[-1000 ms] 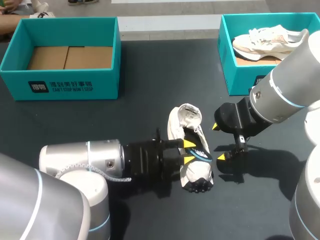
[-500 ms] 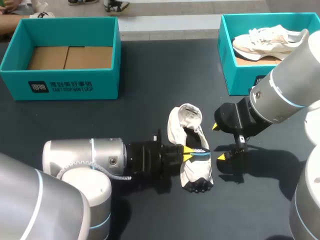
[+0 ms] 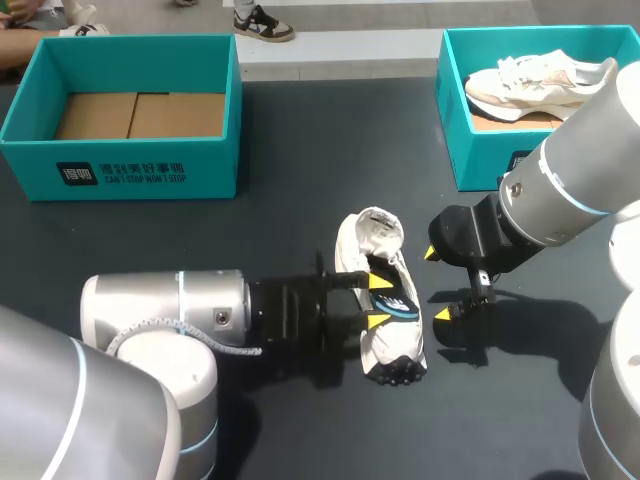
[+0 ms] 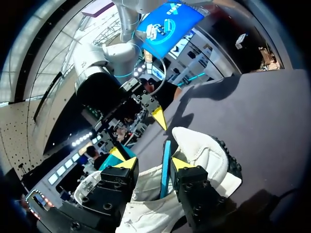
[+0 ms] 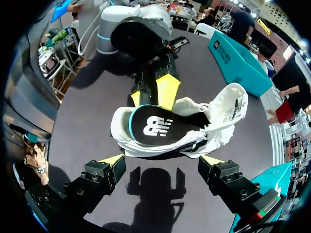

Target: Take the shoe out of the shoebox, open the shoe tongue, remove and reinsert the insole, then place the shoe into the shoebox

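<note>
The dark bench carries a second teal box at its far right corner, open on top. A pale beige sneaker lies inside it on a brown cardboard floor, toe toward the bench's middle.

Bright overhead light, dark soft-edged shadows on the tabletop beside the shoe and beneath the right arm, mild glare on its casing.

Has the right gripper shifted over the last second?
No. The right gripper holds the same spot beside the white shoe, equally far from the teal shoebox on the right.
</note>
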Robot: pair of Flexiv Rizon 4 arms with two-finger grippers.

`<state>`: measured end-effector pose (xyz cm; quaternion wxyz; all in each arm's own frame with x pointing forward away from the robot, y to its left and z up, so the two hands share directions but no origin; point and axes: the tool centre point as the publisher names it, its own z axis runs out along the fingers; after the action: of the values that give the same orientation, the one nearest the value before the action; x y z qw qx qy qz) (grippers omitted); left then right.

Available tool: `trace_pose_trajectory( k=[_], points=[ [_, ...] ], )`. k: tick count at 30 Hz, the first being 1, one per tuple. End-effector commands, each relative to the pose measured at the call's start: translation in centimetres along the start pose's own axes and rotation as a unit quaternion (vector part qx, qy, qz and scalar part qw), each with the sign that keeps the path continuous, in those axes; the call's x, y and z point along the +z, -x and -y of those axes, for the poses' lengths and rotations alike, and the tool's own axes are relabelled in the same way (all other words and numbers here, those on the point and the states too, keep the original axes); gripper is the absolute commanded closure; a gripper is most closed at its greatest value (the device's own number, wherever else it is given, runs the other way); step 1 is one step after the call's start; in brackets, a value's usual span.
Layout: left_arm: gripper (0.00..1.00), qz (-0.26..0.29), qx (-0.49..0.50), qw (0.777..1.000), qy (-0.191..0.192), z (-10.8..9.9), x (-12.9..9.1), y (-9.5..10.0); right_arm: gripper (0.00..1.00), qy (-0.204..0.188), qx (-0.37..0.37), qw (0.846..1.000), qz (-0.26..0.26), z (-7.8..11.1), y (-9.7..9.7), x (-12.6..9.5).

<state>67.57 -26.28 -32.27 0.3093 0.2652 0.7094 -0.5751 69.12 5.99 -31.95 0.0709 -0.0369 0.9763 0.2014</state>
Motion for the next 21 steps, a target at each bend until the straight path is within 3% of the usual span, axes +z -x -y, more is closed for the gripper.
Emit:
trace_pose_trajectory(
  k=[1, 14, 18, 19, 20, 21],
  points=[
    [0.52, 0.009, 0.003, 1.0, -0.009, 1.1, -1.3, 0.6, 0.0, 0.0, 0.0, 1.0, 0.001, 0.0, -0.2, -0.1],
    [0.42, -0.001, 0.001, 1.0, -0.028, 3.8, -2.5, 1.3, 0.0, 0.0, 0.0, 1.0, 0.001, 0.0, -0.2, -0.1],
    [0.4, -0.023, 0.001, 1.0, -0.012, 3.5, -3.8, 2.2, 0.0, 0.0, 0.0, 1.0, 0.001, 0.0, -0.2, -0.1],
    [0.37, -0.028, 0.003, 1.0, -0.01, 3.5, -4.1, 2.5, 0.0, 0.0, 0.0, 1.0, 0.001, 0.0, -0.2, -0.1],
    [0.27, -0.043, 0.005, 0.999, -0.012, 3.4, -4.3, 2.8, 0.0, 0.0, 0.0, 1.0, 0.001, 0.0, -0.2, -0.1],
    [0.27, -0.059, 0.005, 0.998, -0.014, 3.5, -4.5, 3.1, 0.0, 0.0, 0.0, 1.0, 0.001, 0.0, -0.2, -0.1]
  ],
)
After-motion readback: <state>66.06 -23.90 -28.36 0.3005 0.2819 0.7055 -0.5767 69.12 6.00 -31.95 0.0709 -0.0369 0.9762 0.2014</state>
